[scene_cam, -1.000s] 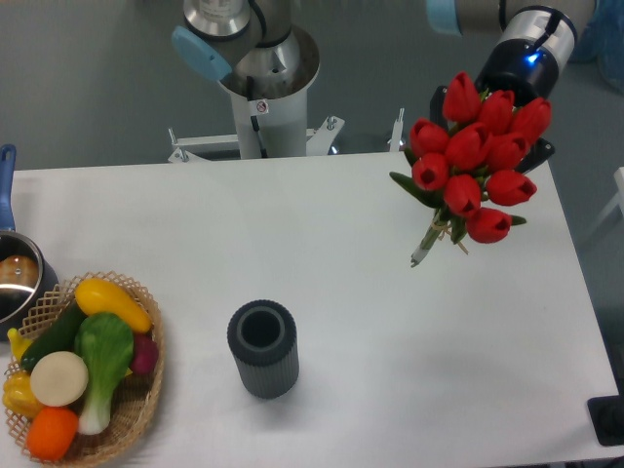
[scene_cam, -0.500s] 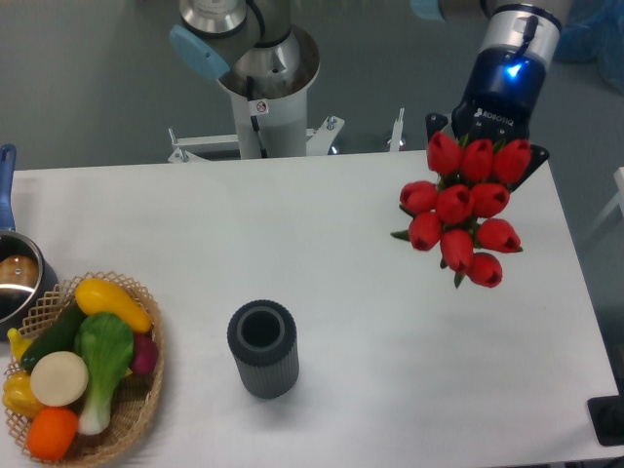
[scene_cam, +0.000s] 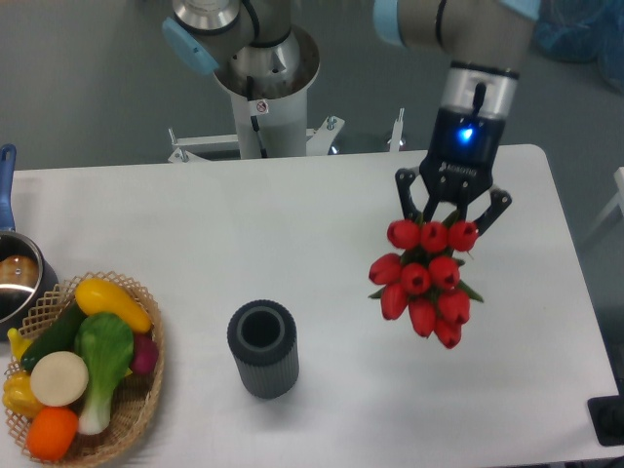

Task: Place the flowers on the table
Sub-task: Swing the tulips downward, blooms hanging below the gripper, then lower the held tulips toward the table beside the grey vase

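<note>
The flowers (scene_cam: 423, 281), a bunch of red tulips with bits of green leaf, hang over the right half of the white table (scene_cam: 322, 224). My gripper (scene_cam: 450, 216) sits directly above the bunch, its dark fingers (scene_cam: 407, 198) closed around the top of it. The stems are hidden behind the blooms. The bunch hangs clear of the table surface.
A dark ribbed vase (scene_cam: 262, 348) stands upright left of the flowers. A wicker basket (scene_cam: 136, 405) with toy vegetables sits at the front left corner, a pot (scene_cam: 15, 278) behind it. The arm's base (scene_cam: 263, 93) stands at the far edge.
The gripper has carried the flowers from the table's far right corner inward and down to the left. The blooms now point toward the camera.
</note>
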